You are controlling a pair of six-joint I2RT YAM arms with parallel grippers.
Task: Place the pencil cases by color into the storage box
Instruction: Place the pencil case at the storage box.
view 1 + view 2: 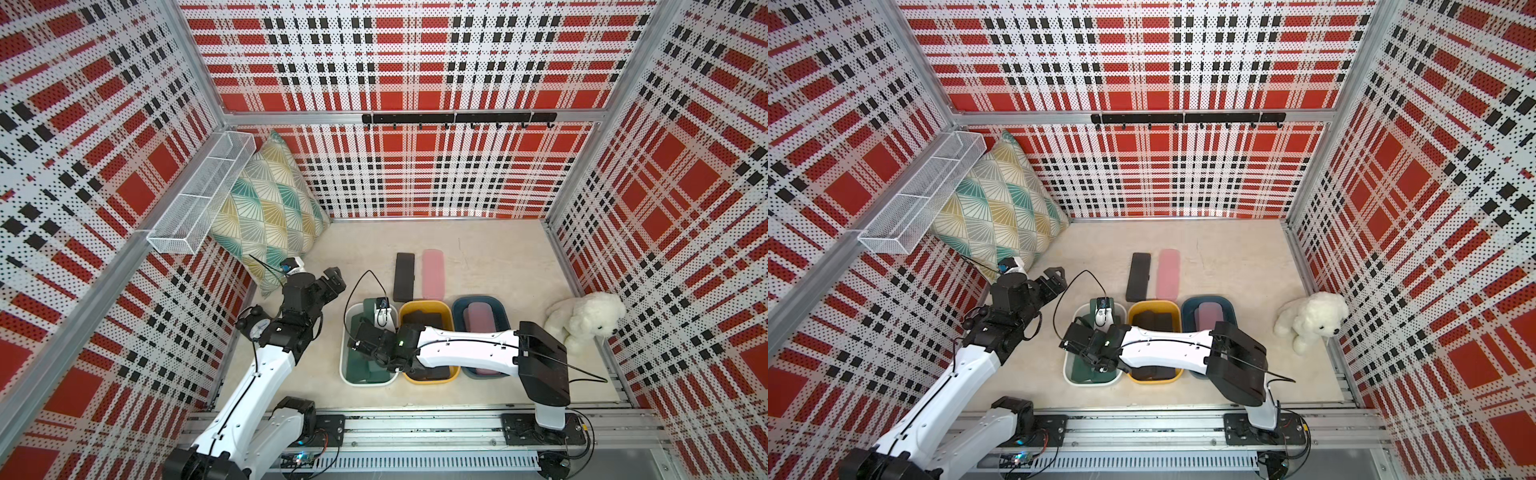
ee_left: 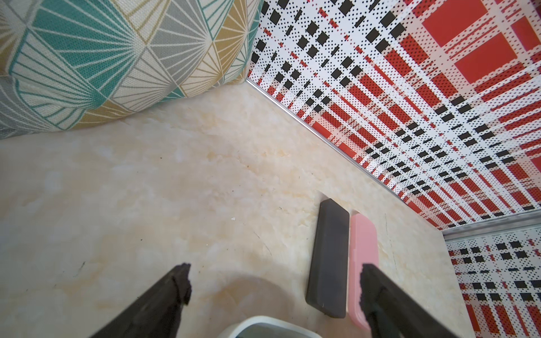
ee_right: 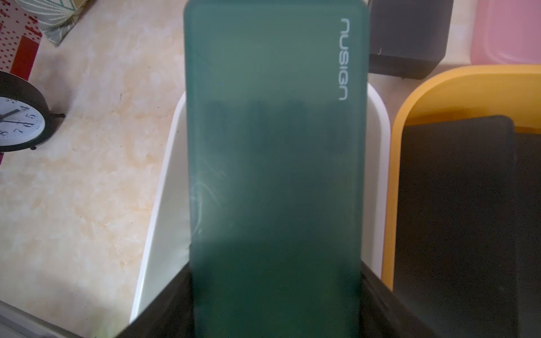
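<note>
One dark green hard pencil case (image 3: 275, 146) sits clamped in your right pincer (image 3: 275, 304); lower it level into the white plastic tub (image 3: 164, 204). Left pincer (image 2: 275, 289) stands apart.

Robot lab test cell. Plaid-printed perforated panels (image 1: 415, 174) on aluminium frame (image 1: 291, 118); left arm (image 1: 266, 374), right arm (image 1: 465, 345) on base rail (image 1: 415, 426); marble-look worktop (image 1: 498, 257); household props: cushion (image 1: 270, 208), plush dog (image 1: 582, 320), wire basket (image 1: 199, 199).

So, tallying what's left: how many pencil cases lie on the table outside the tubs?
2: a black pencil case and a pink pencil case, side by side beyond the yellow tub. The left arm may hide others.
</note>
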